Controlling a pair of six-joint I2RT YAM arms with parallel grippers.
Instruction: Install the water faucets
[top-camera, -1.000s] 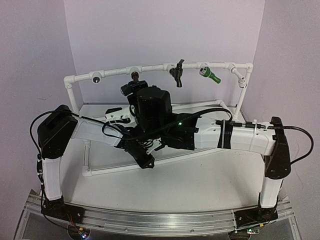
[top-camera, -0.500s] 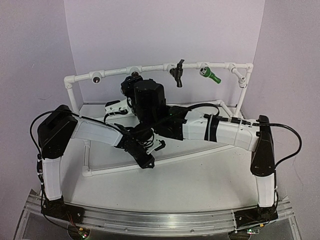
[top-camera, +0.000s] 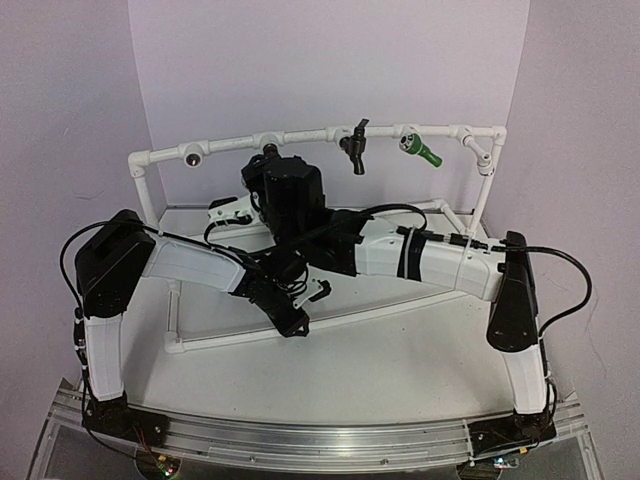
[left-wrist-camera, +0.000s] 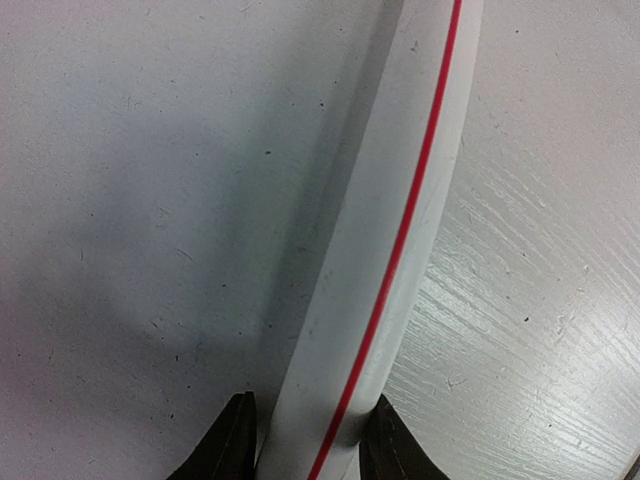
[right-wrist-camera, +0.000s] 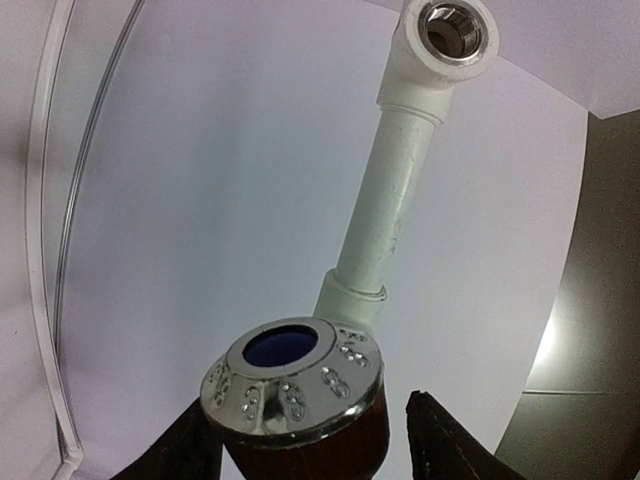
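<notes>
top view: black faucet (top-camera: 352, 148) and green faucet (top-camera: 420, 152) hang on the rail (top-camera: 230, 145), upper centre. left wrist: left tool (left-wrist-camera: 308, 445) clamps a striped pipe (left-wrist-camera: 400, 230). right wrist: right tool (right-wrist-camera: 308, 420) straddles the brown faucet (right-wrist-camera: 290, 375), bottom centre, not closed; seems light, rigid, chrome slick, grip its body.

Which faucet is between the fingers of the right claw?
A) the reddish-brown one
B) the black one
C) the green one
A: the right wrist view shows the reddish-brown faucet between the fingers of the right claw; the green faucet and black faucet sit on the white pipe frame.
</notes>
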